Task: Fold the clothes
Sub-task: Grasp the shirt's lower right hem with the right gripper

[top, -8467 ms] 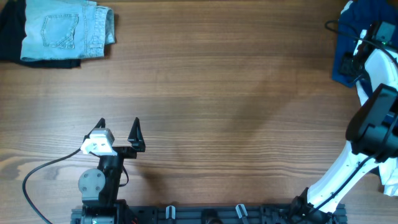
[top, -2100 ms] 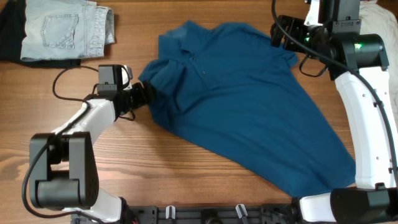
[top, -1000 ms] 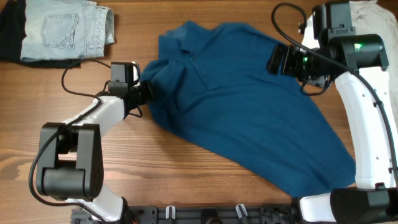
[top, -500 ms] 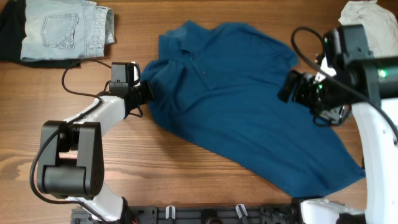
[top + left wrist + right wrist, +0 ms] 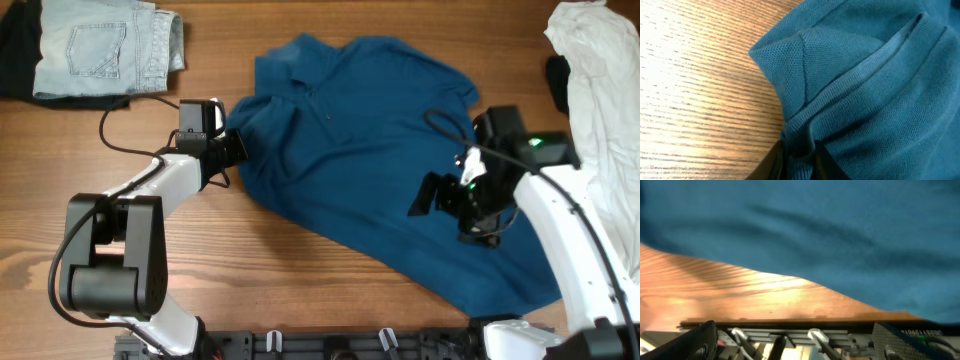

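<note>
Blue top (image 5: 370,160) lies spread on the counter (image 5: 120,260), ctr to lower right of the overhead frame, collar twd the top edge and hem twd the lower-right corner. Left hand (image 5: 232,147) sits at the top's left edge, clenched on a bunched sleeve fold; wrist view shows its fingers (image 5: 771,161) pinching the cloth w/ ribbed trim just above. Right hand (image 5: 436,196) is over the top's right-middle part; it's parted, not touching. Denim piece (image 5: 105,45) upper left, white garment (image 5: 600,80) upper right, both apart from the top.
</note>
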